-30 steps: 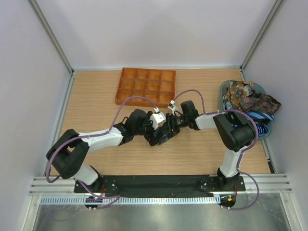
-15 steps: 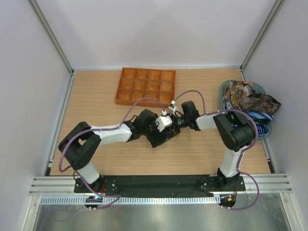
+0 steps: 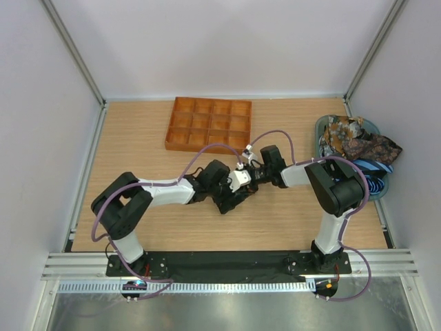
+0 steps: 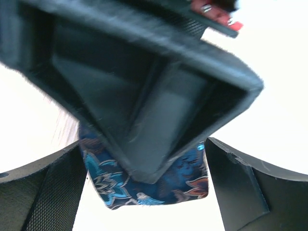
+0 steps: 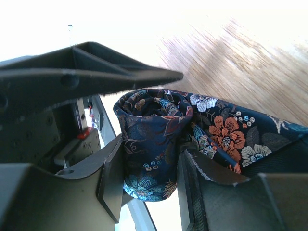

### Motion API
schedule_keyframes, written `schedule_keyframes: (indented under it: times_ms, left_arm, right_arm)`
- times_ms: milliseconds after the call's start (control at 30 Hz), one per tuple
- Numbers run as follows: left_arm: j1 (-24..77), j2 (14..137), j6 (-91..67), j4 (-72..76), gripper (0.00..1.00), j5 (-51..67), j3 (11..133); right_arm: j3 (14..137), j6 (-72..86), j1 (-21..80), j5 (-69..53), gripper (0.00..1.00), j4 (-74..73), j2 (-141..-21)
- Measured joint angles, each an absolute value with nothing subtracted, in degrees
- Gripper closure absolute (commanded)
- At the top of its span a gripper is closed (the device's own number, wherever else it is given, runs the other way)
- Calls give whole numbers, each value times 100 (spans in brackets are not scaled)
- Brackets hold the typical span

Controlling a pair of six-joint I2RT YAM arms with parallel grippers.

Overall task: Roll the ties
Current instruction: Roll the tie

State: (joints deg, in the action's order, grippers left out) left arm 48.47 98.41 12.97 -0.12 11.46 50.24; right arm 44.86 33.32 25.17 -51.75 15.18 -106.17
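Observation:
In the right wrist view my right gripper (image 5: 151, 178) is shut on a rolled tie (image 5: 154, 144) of dark blue fabric with orange and teal flowers. Its loose tail (image 5: 231, 137) trails to the right over the wooden table. My left gripper (image 4: 144, 161) is open, its fingers (image 4: 45, 192) standing on either side of the same tie (image 4: 144, 190) without touching it, close under the right gripper's black body (image 4: 144, 96). From above, both grippers (image 3: 234, 193) meet at the table's middle and hide the roll. More ties (image 3: 358, 141) lie heaped at the right.
The heap of ties fills a grey-blue bin (image 3: 321, 127) at the right edge, with a blue striped one (image 3: 375, 176) hanging over its near side. An orange gridded tray (image 3: 209, 124) sits at the back centre. White walls enclose the table.
My left arm has swung right, its elbow and wrist closing in on the right gripper. The right arm and the rolled tie have stayed put.

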Motion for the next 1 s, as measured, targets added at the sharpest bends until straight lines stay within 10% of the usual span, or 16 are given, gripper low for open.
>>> schedule_keyframes:
  times_ms: [700,1000]
  left_arm:
    - [5194,10324,1212,-12,34,368,5625]
    - [5166,10267,1214,-34,14,318,5601]
  right_arm:
    - [4268,3979,2497,-5013,80,1540,-10438]
    - [4493,3791,2473,-5124,82,1321,-10689]
